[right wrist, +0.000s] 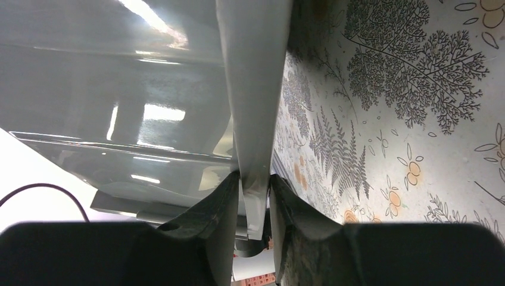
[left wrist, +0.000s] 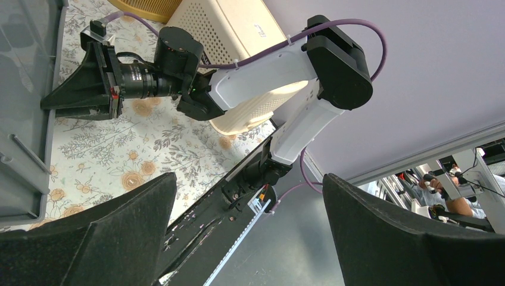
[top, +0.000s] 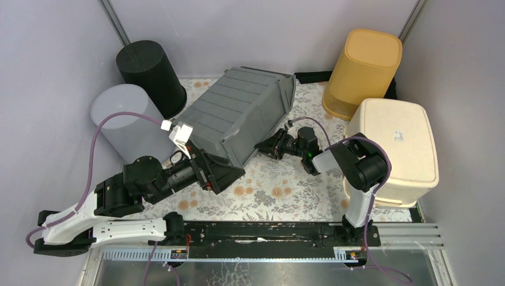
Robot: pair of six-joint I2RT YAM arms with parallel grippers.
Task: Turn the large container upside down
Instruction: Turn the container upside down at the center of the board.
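The large grey container (top: pixel 238 113) stands tilted on the floral cloth, its ribbed underside facing up and left and its open side facing down and right. My right gripper (top: pixel 265 146) is shut on the container's rim (right wrist: pixel 253 89); in the right wrist view the rim wall runs between the fingertips of the right gripper (right wrist: pixel 255 185). My left gripper (top: pixel 223 176) is open in the air, clear of the container's near lower corner. In the left wrist view the left gripper (left wrist: pixel 250 196) holds nothing, and the container's edge (left wrist: pixel 24 119) lies to its left.
A black round bin (top: pixel 150 74) and a translucent grey round bin (top: pixel 125 122) stand at the left. A yellow bin (top: pixel 363 71) and a cream bin (top: pixel 396 149) stand at the right. The arms' black mounting rail (top: pixel 268 232) runs along the near edge.
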